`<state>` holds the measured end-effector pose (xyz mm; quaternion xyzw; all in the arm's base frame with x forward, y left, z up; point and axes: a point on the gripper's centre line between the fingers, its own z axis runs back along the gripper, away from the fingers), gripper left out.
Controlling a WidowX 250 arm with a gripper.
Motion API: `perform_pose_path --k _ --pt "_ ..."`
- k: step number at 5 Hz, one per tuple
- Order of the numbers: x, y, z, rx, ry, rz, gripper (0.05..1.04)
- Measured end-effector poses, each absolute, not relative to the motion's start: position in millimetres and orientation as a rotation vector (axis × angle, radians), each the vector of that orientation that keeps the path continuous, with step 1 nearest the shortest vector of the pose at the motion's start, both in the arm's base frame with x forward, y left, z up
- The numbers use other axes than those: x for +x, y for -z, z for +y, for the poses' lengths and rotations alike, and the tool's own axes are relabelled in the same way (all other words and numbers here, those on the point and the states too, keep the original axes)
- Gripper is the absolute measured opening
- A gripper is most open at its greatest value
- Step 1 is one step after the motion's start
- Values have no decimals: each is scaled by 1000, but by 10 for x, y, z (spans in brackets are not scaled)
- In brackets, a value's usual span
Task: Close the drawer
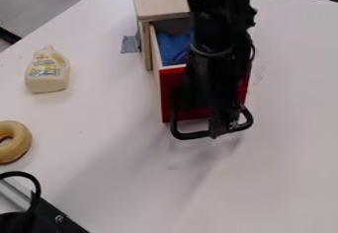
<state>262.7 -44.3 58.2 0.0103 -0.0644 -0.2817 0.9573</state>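
Drawer (173,96) open | claw (223,128) at handle (190,136), grip state can't tell | bottle (47,73) between drawer and table edge (45,26)

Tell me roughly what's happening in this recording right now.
A black robot arm comes down in front of a small wooden cabinet, with its gripper at the black handle of the red-fronted drawer. Whether it grips the handle I cannot tell. The drawer stands open, something blue inside, so the closing is not done. A bottle and a tan ring are off to one side.
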Motion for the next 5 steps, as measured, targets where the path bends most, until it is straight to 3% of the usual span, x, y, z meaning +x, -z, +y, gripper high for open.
perform_pose_path --k 1,2,5 --pt "2802 -617 -410 46 574 -171 998" --pt "3031 -660 -322 136 616 -225 997" --pt "3115 -630 -192 240 681 -279 997"
